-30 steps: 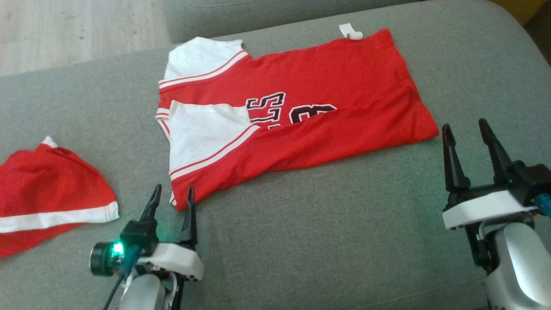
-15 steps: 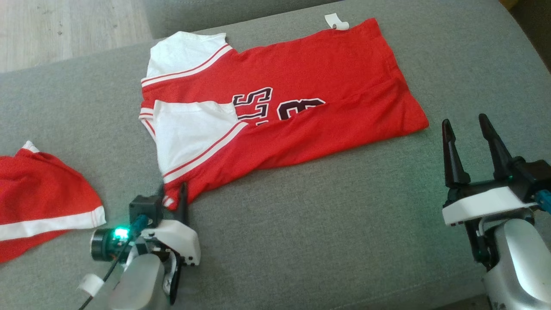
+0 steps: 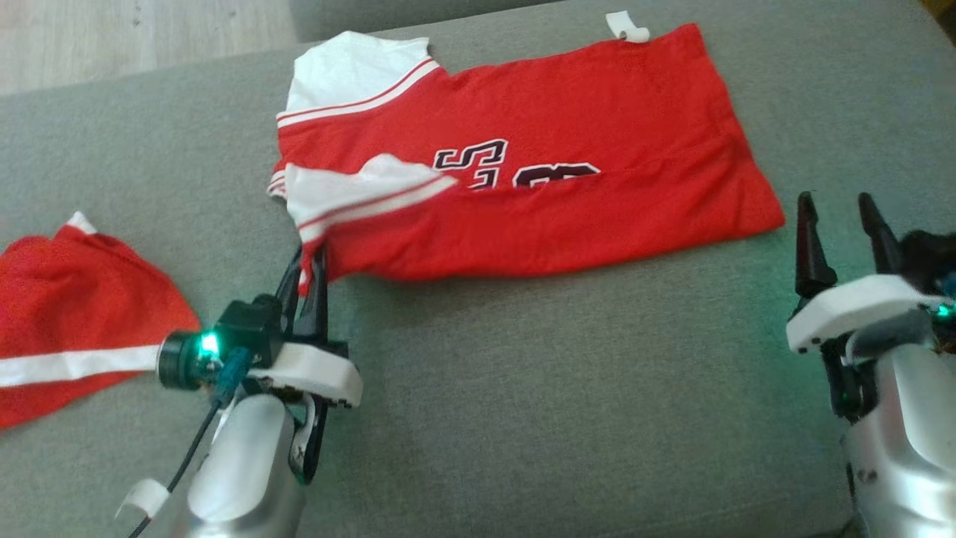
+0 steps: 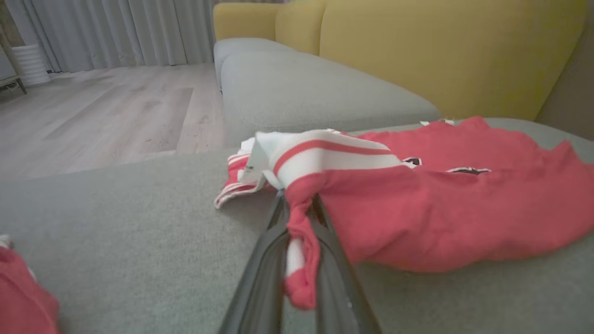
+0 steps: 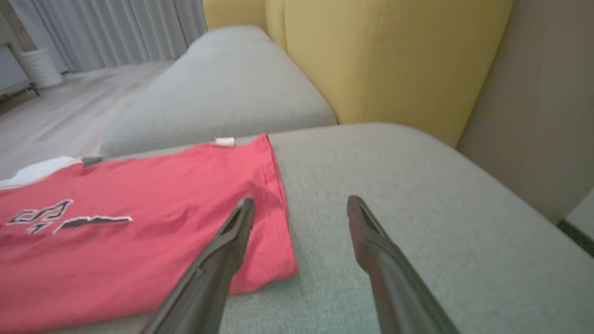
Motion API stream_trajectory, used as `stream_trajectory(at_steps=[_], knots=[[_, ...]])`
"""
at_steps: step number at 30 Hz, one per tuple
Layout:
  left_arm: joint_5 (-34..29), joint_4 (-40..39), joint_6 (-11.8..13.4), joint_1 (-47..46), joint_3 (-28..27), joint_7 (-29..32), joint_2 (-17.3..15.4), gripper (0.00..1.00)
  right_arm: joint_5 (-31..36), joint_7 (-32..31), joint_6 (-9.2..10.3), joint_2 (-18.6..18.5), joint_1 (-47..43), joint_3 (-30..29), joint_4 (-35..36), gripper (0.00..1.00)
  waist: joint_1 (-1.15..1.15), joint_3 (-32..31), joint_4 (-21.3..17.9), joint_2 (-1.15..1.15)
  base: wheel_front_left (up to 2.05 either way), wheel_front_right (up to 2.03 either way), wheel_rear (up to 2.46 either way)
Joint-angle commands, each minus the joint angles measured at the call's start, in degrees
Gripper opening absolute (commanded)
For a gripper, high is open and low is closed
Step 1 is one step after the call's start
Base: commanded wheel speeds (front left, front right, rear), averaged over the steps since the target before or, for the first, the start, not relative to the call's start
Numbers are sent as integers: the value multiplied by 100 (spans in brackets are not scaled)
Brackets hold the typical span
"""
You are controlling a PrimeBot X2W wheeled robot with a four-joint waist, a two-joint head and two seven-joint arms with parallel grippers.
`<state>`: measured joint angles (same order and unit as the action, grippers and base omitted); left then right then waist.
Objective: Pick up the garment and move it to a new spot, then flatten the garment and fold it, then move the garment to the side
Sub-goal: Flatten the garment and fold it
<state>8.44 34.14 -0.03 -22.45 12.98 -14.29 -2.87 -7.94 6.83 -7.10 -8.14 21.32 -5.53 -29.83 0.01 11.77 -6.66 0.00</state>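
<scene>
Firmly pinched a red corner of the garment [image 3: 582, 224] [image 4: 441, 218] [image 5: 139, 250] between the closed fingers [image 4: 267, 273] of the left gripper [image 3: 306, 258] [image 4: 297, 206], with the rest spread on the grey cushion [image 3: 560, 388] ahead and to the right of them. Held the right gripper [image 3: 835, 202] [image 5: 300, 202] wide apart and empty, garment's hem just to its left.

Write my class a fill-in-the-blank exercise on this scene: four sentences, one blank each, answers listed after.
1. The left gripper is ____ on a corner of the red jersey.
2. The right gripper stands ____, holding nothing.
3. The red jersey lies on a ____ cushion.
4. In the head view, a second red garment lies to the red jersey's ____.

Answers: shut; open; grey; left
</scene>
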Motion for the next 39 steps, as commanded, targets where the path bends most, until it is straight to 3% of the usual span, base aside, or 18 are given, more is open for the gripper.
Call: stream_trajectory(at_steps=[1,17,18,20,39], knots=[[-80,-443,-28,-13,-143,-69,-108,0,187,-169,-39,-12,303,21,-66,100,-1,70,83,0,0,0,0],[-198,-933,-173,113,141,-70,-65,0,895,-1004,-39,225,1428,-712,-2157,100,-1,348,361,0,0,0,0],[-201,-931,-173,111,143,-70,-64,0,894,-1038,-39,245,1476,-730,-2266,92,-1,354,363,0,0,0,0],[-215,-924,-165,108,141,-71,-71,0,861,-1070,-39,279,1570,-709,-2452,0,-1,363,360,0,0,0,0],[-176,-655,-119,364,51,-71,-120,0,296,-246,-39,-226,1592,-286,-2977,0,-1,-166,183,0,0,0,0]])
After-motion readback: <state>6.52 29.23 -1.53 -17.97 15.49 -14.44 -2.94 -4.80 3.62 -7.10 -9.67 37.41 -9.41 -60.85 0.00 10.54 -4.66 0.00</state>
